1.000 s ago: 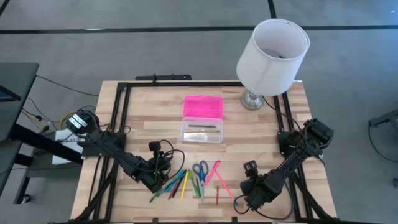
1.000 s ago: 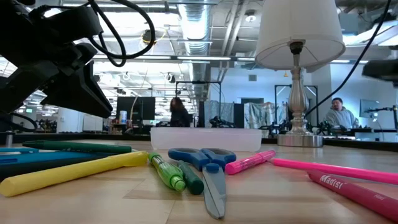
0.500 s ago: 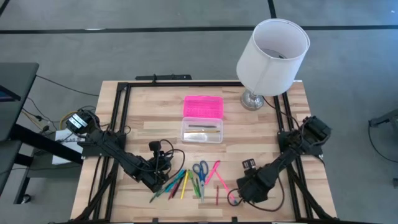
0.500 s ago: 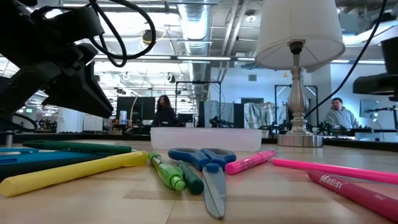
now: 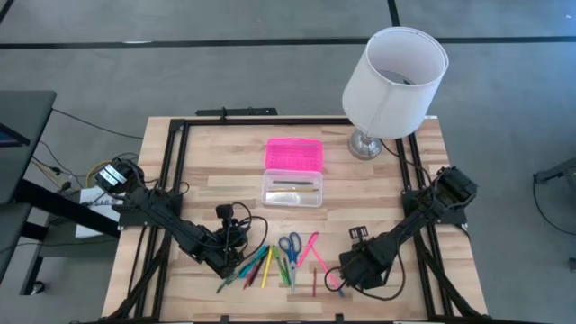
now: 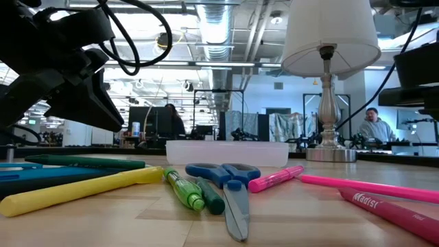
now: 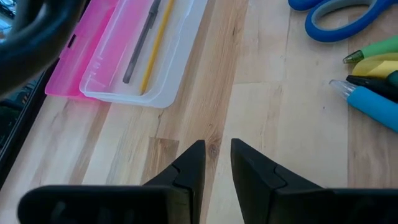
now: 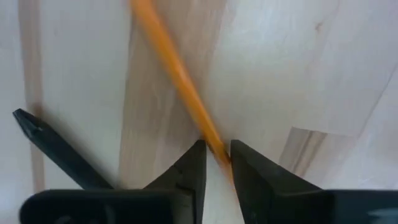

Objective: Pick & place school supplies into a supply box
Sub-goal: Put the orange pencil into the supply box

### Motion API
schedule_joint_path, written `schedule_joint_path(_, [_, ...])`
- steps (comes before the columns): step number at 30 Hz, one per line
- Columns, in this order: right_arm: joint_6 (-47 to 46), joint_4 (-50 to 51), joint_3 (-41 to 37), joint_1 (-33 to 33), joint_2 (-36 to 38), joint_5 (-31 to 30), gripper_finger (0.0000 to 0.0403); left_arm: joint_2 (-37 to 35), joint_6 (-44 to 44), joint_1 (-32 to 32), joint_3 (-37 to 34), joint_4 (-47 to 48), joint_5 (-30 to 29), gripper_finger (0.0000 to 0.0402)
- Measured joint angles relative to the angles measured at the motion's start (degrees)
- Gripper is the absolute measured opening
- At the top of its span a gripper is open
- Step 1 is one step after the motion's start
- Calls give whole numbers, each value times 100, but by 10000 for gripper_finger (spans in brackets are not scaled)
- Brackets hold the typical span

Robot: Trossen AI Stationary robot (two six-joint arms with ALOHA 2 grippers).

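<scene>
Moved: right gripper (image 5: 335, 277) has slid toward the scissors (image 5: 289, 245) since a second ago, and now sits just right of the pink pens beside them.
Not moved: left gripper (image 5: 236, 267) stays low at the other side of the scissors, by the bunch of pens (image 5: 254, 266).
Right fingers: right wrist view shows its two dark fingers (image 8: 193, 167) nearly together, with a thin orange pencil (image 8: 176, 82) running down into the narrow gap between them. They are still closing on it.
Only in that view: the orange pencil lies slanted on bare wood, and a black pen (image 8: 50, 149) lies beside it.
Left fingers: left wrist view shows them close together, with a thin gap and nothing in it, just bare worktop (image 7: 261, 118).
Supply box: clear base (image 5: 292, 192) lies beyond the scissors toward the lamp (image 5: 392, 72), with its pink lid (image 5: 293, 155) open flat behind it.
In left wrist view: a grey pencil (image 7: 140, 43) and a yellow pencil (image 7: 155, 46) lie inside the clear base.
Low view: scissors lie in the middle, with a green pen (image 6: 184, 190) and a yellow marker (image 6: 75, 191) on one side and pink pens (image 6: 274, 178) on the other.
Room: a person (image 6: 375, 125) sits far behind the worktop.
</scene>
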State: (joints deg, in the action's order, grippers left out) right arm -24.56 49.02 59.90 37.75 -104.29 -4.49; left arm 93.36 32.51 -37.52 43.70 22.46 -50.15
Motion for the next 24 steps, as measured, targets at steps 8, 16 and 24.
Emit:
schedule_joint_path(8, [-241,110,-17,-299,-7,-243,27,0,0,0,-1,0,18,71])
schedule_joint_path(16, [-580,-141,-87,-853,8,-342,16,0,0,0,0,1,37,71])
schedule_joint_path(24, [-802,-389,-368,-1053,50,-183,11,0,0,-2,1,15,186,71])
